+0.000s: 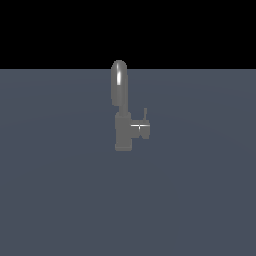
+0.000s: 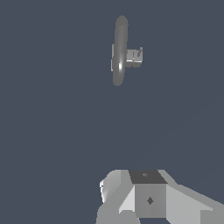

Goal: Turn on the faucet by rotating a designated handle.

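Hand (image 2: 146, 197) visible only in the wrist view as blocky grey housing, fingers out of sight, so opening impossible to tell; nothing held, nothing touched, well apart from the faucet (image 1: 121, 112). Pointed down over the blue-grey desk (image 1: 60, 200), absent from the exterior view. In the exterior view, faucet upright near the middle of the desk, handle (image 1: 142, 129) jutting toward 3 o'clock off the body, thin lever pin pointing to 12.

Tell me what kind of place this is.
Most likely a bare simulated test scene, not a real kitchen: a lone grey faucet with its side handle stands on a featureless blue-grey floor under a black void, no sink.
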You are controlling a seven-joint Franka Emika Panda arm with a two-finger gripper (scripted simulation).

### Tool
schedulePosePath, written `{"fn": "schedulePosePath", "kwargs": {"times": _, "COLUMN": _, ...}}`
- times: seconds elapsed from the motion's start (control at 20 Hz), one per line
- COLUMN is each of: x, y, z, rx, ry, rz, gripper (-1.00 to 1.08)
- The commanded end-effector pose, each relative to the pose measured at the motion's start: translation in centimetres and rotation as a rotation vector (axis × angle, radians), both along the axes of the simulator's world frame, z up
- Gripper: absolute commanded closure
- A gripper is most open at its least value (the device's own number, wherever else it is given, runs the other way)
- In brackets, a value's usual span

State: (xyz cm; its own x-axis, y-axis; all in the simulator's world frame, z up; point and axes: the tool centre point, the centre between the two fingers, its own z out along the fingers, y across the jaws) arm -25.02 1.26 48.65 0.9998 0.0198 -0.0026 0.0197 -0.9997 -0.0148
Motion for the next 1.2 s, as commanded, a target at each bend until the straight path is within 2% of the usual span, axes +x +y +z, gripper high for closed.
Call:
{"fn": "schedulePosePath", "kwargs": {"times": 0.0, "x": 0.0, "y": 0.0, "z": 0.0, "rx": 0.0, "ry": 0.0, "rz": 0.0, "gripper": 1.08}}
{"fn": "schedulePosePath", "kwargs": {"times": 0.3, "x": 0.5, "y": 0.0, "z": -0.1, "rx": 0.011, "ry": 0.011, "rz": -0.012, "gripper": 1.08}}
{"fn": "schedulePosePath", "kwargs": {"times": 0.6, "x": 2.0, "y": 0.0, "z": -0.3, "rx": 0.046, "ry": 0.046, "rz": -0.049, "gripper": 1.08}}
{"fn": "schedulePosePath", "kwargs": {"times": 0.85, "x": 4.1, "y": -0.1, "z": -0.7, "rx": 0.093, "ry": 0.094, "rz": -0.099, "gripper": 1.08}}
{"fn": "schedulePosePath", "kwargs": {"times": 1.15, "x": 7.4, "y": -0.3, "z": -1.5, "rx": 0.171, "ry": 0.173, "rz": -0.182, "gripper": 1.08}}
